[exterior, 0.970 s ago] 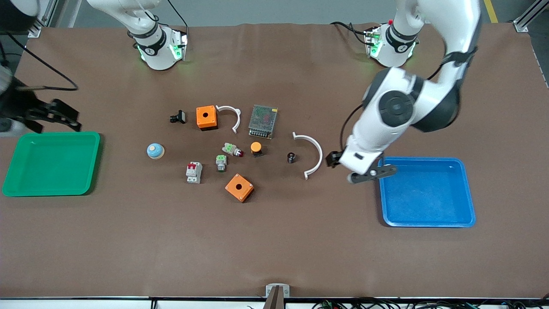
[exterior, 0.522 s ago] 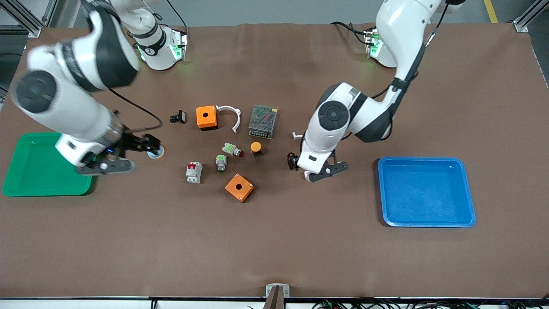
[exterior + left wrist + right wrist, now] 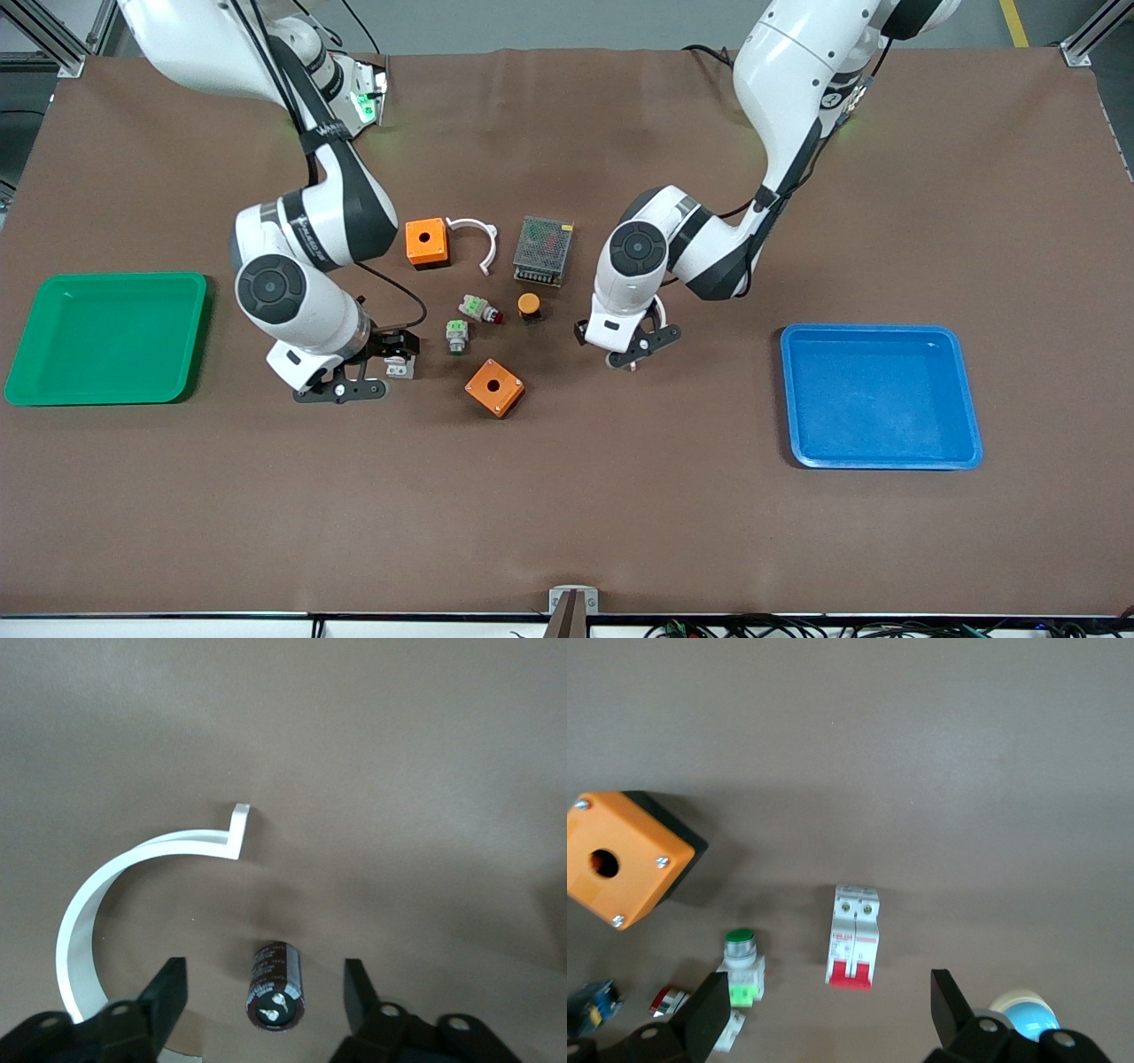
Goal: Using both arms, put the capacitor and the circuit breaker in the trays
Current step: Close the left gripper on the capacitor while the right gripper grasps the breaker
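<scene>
Left gripper (image 3: 266,997): had travelled from beside the blue tray (image 3: 881,396) to a position over the capacitor (image 3: 275,986); fingers (image 3: 168,992) spread apart, one on each side of the capacitor, not touching it.
Capacitor: stood upright on the table (image 3: 620,496), silvery end toward the wrist camera, just beside the white curved bracket (image 3: 115,895); unmoved since the earlier frames.
Right gripper (image 3: 828,1014): had swung in from the green tray (image 3: 106,337) end to over the circuit breaker (image 3: 853,936); fingers (image 3: 713,1010) wide apart, nothing between them.
Circuit breaker: flat on the table, red toggles at one end, between the green-topped part (image 3: 740,967) and the blue-domed button (image 3: 1023,1014); position unchanged.
Orange box (image 3: 627,858): near the circuit breaker, undisturbed.
Both trays held nothing.
</scene>
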